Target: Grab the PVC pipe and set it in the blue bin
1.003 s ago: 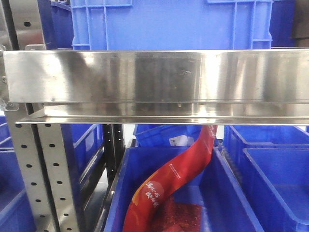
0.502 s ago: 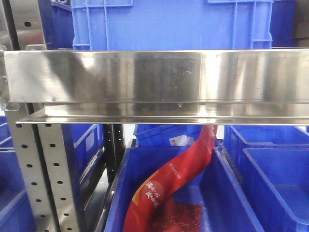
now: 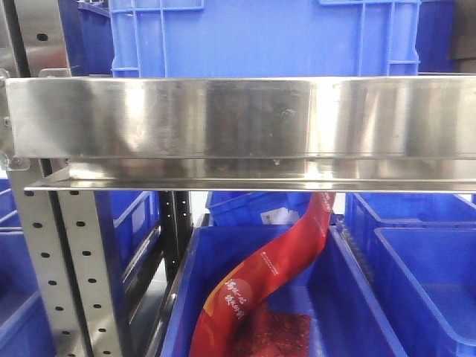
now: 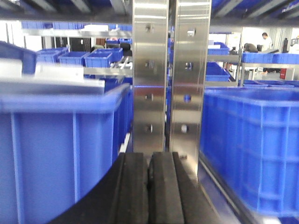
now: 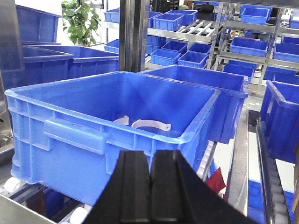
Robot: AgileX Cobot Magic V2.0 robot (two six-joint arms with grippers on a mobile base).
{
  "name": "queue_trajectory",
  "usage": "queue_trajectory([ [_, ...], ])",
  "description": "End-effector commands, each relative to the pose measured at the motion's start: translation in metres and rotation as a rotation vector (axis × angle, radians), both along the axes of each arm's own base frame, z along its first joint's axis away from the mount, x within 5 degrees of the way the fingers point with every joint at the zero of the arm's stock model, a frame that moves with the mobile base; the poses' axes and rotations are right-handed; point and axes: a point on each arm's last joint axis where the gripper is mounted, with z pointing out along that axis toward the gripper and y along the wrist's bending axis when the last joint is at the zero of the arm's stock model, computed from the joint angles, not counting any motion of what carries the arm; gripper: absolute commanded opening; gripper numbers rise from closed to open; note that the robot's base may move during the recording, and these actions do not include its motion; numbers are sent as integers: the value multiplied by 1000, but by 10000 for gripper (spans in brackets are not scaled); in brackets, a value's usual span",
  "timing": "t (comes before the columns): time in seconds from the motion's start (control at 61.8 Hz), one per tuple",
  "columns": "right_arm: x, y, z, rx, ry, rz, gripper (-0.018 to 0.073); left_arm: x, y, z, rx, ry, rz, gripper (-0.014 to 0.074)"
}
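The right gripper point(image 5: 150, 186) has its two black fingers pressed together with nothing between them. It sits in front of a blue bin point(image 5: 70, 121) on the shelf. White curved pipe pieces point(image 5: 149, 124) lie on the bin's floor, near the far wall. The left gripper point(image 4: 148, 186) is closed and empty too, facing a metal post point(image 4: 149, 79).

The steel rail point(image 3: 238, 130) hides the top of the red bag point(image 3: 260, 286), and the picture's lower edge cuts off the bag's bottom. In the right wrist view, the bin point(image 5: 112, 116) wall hides most of the white pieces point(image 5: 142, 124) inside, too little showing to tell what they are. In the left wrist view, the bin point(image 4: 60, 154) left of the steel posts point(image 4: 166, 79) is blurred.
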Motion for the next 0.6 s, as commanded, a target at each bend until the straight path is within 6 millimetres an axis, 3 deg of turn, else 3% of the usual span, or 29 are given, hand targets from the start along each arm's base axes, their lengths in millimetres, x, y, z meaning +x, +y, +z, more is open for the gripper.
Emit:
queue_trajectory([
  [0.0,-1,-1,1,-4,-20,-12,-163,-4,0,-7,-9,-14,1,-111],
  [0.469,-1,-1,1,-4,-20,-12,-163,-3,1,-55,-47,112,3,-111],
  [0.583,-1,-1,1,-4,-20,-12,-163,-3,1,-57,-43,137,7,-111],
])
